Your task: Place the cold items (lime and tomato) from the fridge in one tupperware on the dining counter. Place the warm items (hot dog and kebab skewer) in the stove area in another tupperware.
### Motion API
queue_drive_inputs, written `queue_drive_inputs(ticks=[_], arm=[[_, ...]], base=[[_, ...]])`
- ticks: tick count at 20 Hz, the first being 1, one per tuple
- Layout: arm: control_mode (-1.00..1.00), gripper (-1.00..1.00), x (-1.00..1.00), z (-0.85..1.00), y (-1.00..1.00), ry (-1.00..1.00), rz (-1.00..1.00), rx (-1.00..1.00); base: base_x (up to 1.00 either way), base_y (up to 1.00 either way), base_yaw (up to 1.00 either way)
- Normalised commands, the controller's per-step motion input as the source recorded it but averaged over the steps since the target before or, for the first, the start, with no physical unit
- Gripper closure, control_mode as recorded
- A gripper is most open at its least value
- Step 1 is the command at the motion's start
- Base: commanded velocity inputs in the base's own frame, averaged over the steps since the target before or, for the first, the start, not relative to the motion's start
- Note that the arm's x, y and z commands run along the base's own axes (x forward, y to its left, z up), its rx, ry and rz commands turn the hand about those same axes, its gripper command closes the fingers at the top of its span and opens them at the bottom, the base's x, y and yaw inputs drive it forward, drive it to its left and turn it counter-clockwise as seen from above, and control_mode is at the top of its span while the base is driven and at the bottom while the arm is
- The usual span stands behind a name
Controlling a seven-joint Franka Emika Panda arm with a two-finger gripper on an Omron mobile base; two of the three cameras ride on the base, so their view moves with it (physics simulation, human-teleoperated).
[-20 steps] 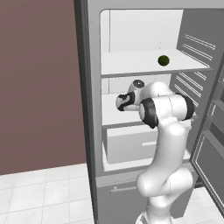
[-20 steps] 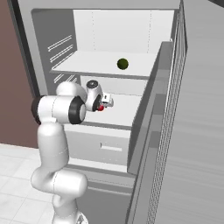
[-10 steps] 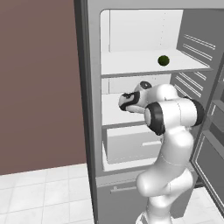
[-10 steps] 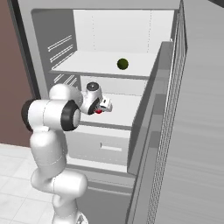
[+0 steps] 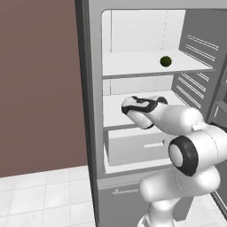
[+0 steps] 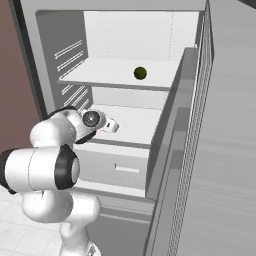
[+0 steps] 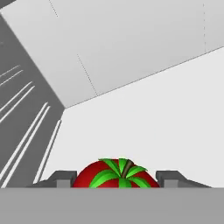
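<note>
Between the claw fingertips sits the tomato, apparently gripped, over the fridge shelf

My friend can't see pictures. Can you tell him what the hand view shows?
A red tomato with a green leafy top sits between the gripper's two dark fingertips, which press against its sides. Behind it stretch the white fridge shelf and pale walls.

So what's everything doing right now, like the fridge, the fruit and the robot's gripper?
fridge door: swung open.
drawer: pushed shut.
lime: resting on the upper shelf, untouched.
tomato: between the gripper's fingertips, stem up.
gripper: closed on the tomato, over the middle shelf.
</note>
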Motion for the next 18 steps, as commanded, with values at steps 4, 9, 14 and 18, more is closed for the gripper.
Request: queue_drive_inputs(ticks=[4, 9, 14, 18], arm=[[-1.00, 1.00, -1.00, 0.73, -0.09, 0.13, 0.00, 0.17], [-1.00, 1.00, -1.00, 1.00, -0.05, 0.20, 0.00, 0.08], [-1.00, 1.00, -1.00, 1.00, -0.05, 0.10, -0.02, -0.03], [-1.00, 1.00, -1.00, 1.00, -0.16, 0.22, -0.17, -0.16]], base=[[0.00, 0.00, 0.00], [0.00, 0.00, 0.00], [0.00, 0.00, 0.00], [0.00, 0.00, 0.00]])
